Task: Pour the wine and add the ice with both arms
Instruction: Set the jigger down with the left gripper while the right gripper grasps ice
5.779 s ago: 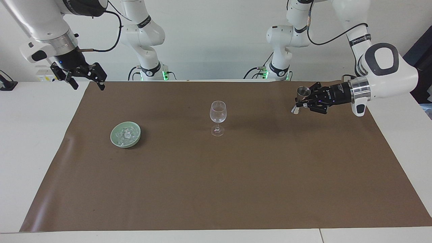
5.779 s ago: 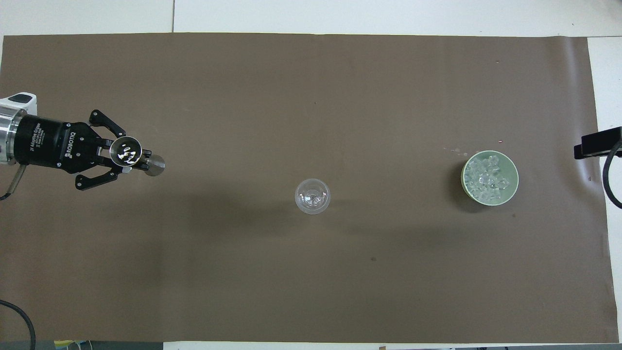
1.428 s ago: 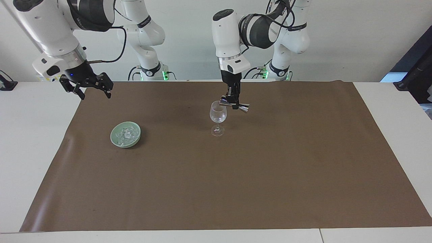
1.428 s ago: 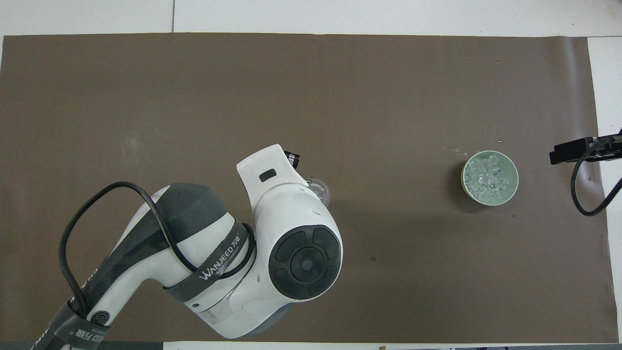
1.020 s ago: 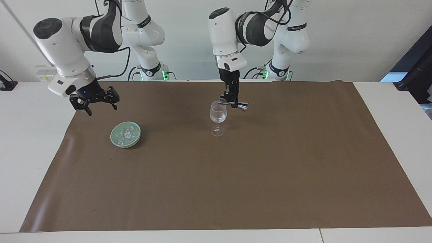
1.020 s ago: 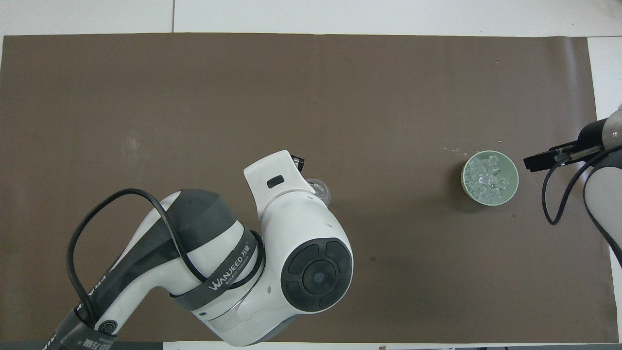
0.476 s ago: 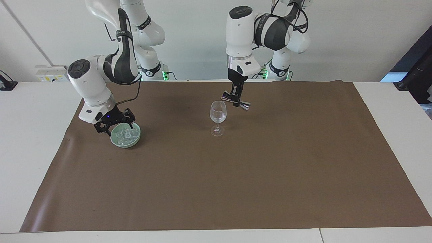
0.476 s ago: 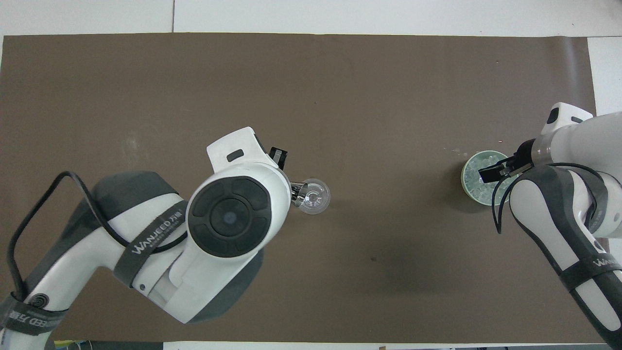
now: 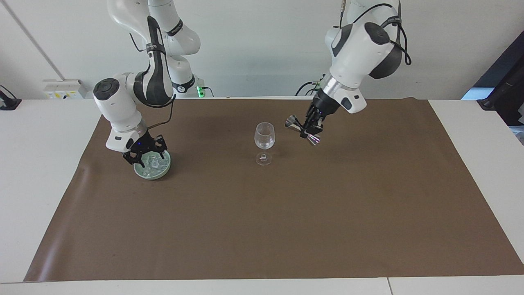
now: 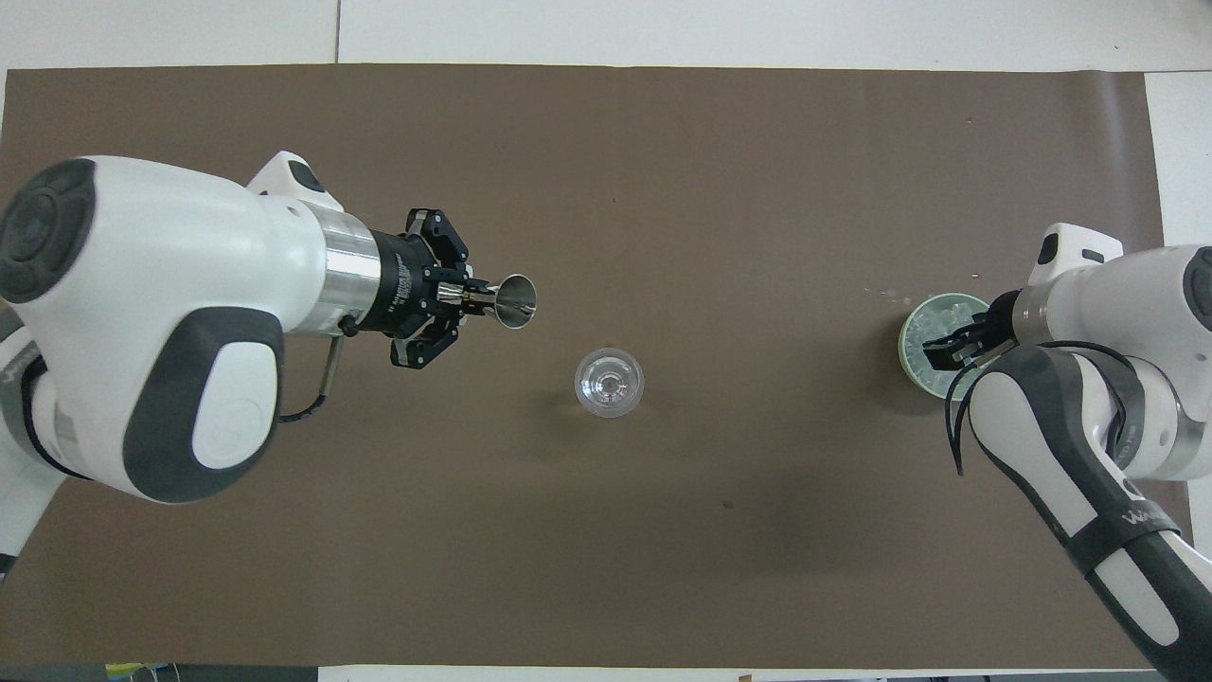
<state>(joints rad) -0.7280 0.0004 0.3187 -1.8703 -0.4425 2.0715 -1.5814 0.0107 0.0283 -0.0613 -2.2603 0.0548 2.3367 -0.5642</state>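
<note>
**me:** Fingers first: my left gripper (image 9: 303,128) is pinched on the steel jigger (image 9: 302,130) at its waist, up in the air over the brown mat (image 9: 286,213), beside the wine glass (image 9: 264,141) on the left arm's side and clear of its rim. From overhead the jigger's mouth points at the glass, roughly 3 o'clock off my wrist. My right gripper (image 9: 145,154) has its fingers (image 10: 943,349) spread, tips down at the pale green bowl (image 9: 160,174), right over the ice (image 9: 154,162).

**other:** So how far along are you?

**me:** My guess, about halfway. The jigger is tipped on its side toward the glass, so the pour looks finished, though I can't really make out liquid in the bowl of the glass. No cube in the glass that I can see. Ice is heaped in the green bowl, at 3 o'clock from the glass in the overhead view, toward the right arm's end.

**other:** What's left, and is anything in the way?

**me:** Close on a cube, carry it over, drop it in. The mat between bowl and glass has nothing on it. Only worries I'd flag: slippery cubes, a tippy stemmed glass, and my left arm hanging near the drop spot.
</note>
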